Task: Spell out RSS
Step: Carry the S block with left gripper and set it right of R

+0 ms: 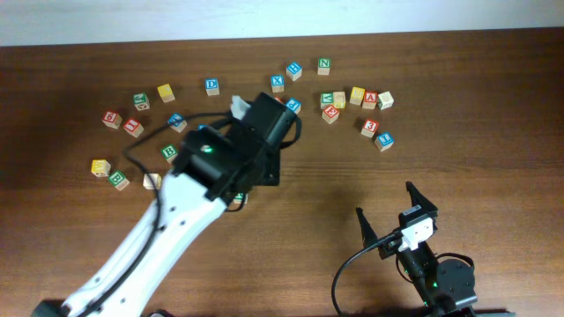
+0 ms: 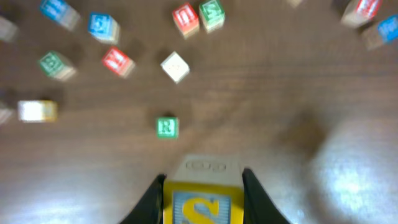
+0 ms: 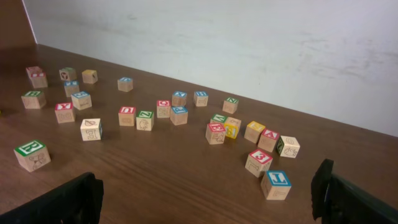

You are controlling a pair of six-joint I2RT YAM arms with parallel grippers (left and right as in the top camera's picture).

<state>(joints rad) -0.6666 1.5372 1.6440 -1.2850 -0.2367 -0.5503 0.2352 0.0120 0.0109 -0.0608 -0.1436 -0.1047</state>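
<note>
The left gripper [image 2: 202,190] is clamped on the S block [image 2: 202,208]. Its two dark fingers [image 2: 151,196] press against the block's left and right sides, at the bottom edge of the left wrist view. The block's front face has a yellow border around a blue panel with a yellow S, and its pale top face carries faint engraved marks. Just ahead of it on the desk [image 2: 267,124], with bare wood between them, sits the R block [image 2: 166,127], showing a green-edged face with a pale R. It stands apart from the other blocks. Further off in that blurred view are a plain pale block [image 2: 175,66], a red-faced one [image 2: 117,61] and a green-faced one [image 2: 212,15]. From overhead, the left arm [image 1: 176,220] reaches from the near left corner to the middle of the desk and covers what it holds. Loose blocks spread in an arc along the far side, among them yellow-faced ones at the left [image 1: 166,92] and in the right cluster [image 1: 357,94]. The pictures do not show which of these carries the second S. The right gripper [image 1: 391,210] sits at the near right, its fingers spread wide with nothing between them, well apart from every block.
</note>
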